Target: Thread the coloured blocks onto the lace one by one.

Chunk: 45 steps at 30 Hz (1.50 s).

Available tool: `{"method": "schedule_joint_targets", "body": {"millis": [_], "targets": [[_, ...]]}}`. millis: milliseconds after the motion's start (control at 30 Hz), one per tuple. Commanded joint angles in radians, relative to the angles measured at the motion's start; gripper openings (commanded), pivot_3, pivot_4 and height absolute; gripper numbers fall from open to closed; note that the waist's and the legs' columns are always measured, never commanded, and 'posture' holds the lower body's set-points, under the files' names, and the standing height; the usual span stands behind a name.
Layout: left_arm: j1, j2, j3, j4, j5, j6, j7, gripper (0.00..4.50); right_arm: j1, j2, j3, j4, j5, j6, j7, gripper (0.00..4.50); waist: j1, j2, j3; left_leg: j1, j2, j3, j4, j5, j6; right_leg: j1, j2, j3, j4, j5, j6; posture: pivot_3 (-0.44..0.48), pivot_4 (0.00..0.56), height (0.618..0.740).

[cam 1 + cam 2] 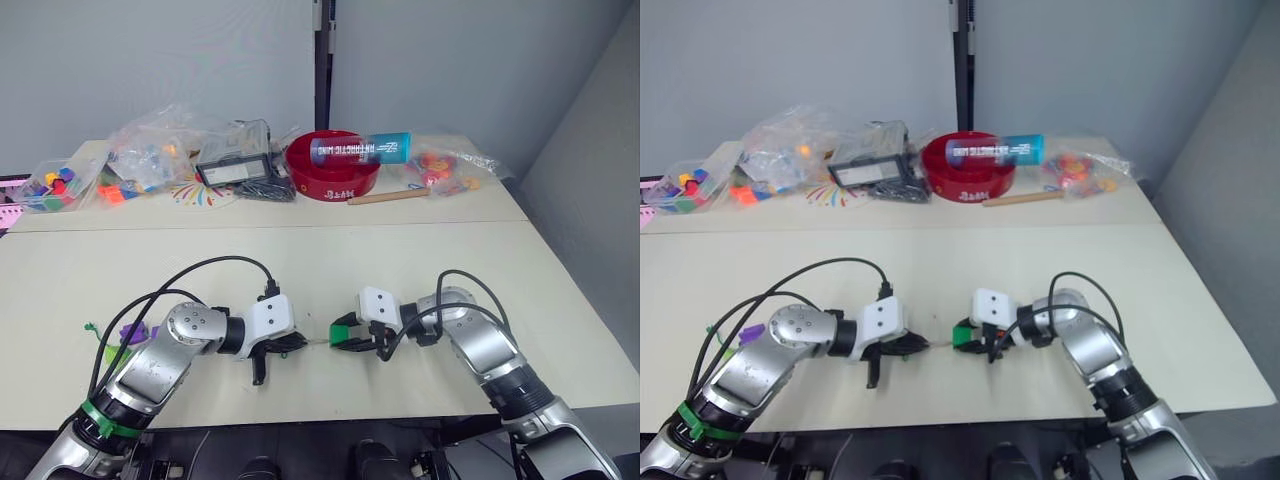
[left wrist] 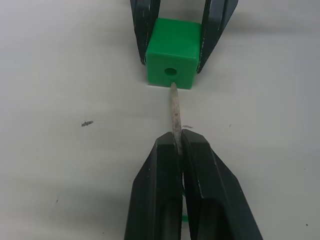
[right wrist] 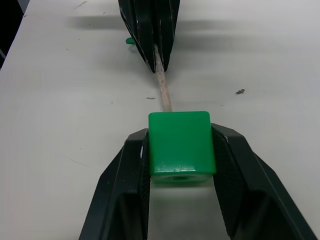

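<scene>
A green block [image 3: 181,142] with a hole through it is clamped between the fingers of my right gripper [image 1: 345,335], just above the table. My left gripper [image 2: 181,137] is shut on the lace's stiff pale tip [image 2: 174,107], which points straight at the block. The tip's end meets the block's face [image 2: 172,52] just under the hole; I cannot tell if it has gone in. The two grippers face each other near the table's front edge, a short gap apart. A purple block [image 1: 133,332] and a lime green one [image 1: 112,352] lie by my left arm, with green cord [image 1: 90,327] beside them.
Along the back stand a red bowl [image 1: 335,180] with a blue-capped tube [image 1: 360,150] across it, bags of toy pieces [image 1: 150,150], a tub of coloured pieces [image 1: 50,185], a black device [image 1: 235,168] and a wooden stick [image 1: 388,197].
</scene>
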Motion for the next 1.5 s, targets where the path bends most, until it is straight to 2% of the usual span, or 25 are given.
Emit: {"method": "schedule_joint_targets", "body": {"millis": [33, 567, 933, 1233, 1500], "targets": [[-0.017, -0.005, 0.005, -0.001, 0.011, -0.025, 0.007, 0.00, 0.026, -0.013, 0.030, -0.022, 0.004, 0.007, 0.019, 1.20, 0.001, 0.000, 0.000, 0.000, 0.000, 0.000, 0.000, 0.000, 0.000, 0.000, 0.000, 0.000, 0.000, 0.000, 0.000, 0.000, 0.150, 0.740], [-0.065, -0.038, -0.019, -0.020, 0.007, 0.000, -0.017, 0.00, 0.026, -0.011, 0.041, -0.047, -0.004, 0.038, -0.003, 1.20, 0.003, 0.000, 0.000, 0.000, 0.000, 0.000, 0.000, 0.000, 0.000, 0.000, 0.000, 0.000, 0.000, 0.000, 0.000, 0.000, 0.150, 0.740], [-0.061, -0.033, -0.032, -0.068, -0.011, 0.043, -0.034, 0.00, 0.022, -0.005, 0.042, -0.046, -0.007, 0.054, -0.026, 1.20, 0.001, 0.000, 0.000, 0.000, 0.000, 0.000, 0.000, 0.000, 0.000, 0.000, 0.000, 0.000, 0.000, 0.000, 0.000, 0.000, 0.150, 0.740], [-0.029, 0.024, 0.009, -0.101, -0.027, 0.070, -0.034, 0.00, 0.033, -0.024, 0.032, -0.017, -0.015, 0.035, -0.033, 1.20, 0.001, 0.000, 0.000, 0.000, 0.000, 0.000, 0.000, 0.000, 0.000, 0.001, 0.000, 0.000, 0.000, 0.000, 0.000, 0.000, 0.150, 0.740], [-0.018, 0.006, 0.003, -0.102, -0.026, 0.067, -0.016, 0.00, 0.032, -0.016, 0.041, -0.020, -0.016, 0.044, -0.039, 1.20, 0.001, 0.000, 0.000, 0.002, 0.000, 0.000, 0.000, 0.000, 0.000, 0.002, 0.000, 0.000, 0.000, 0.000, 0.000, 0.000, 0.150, 0.740]]}}
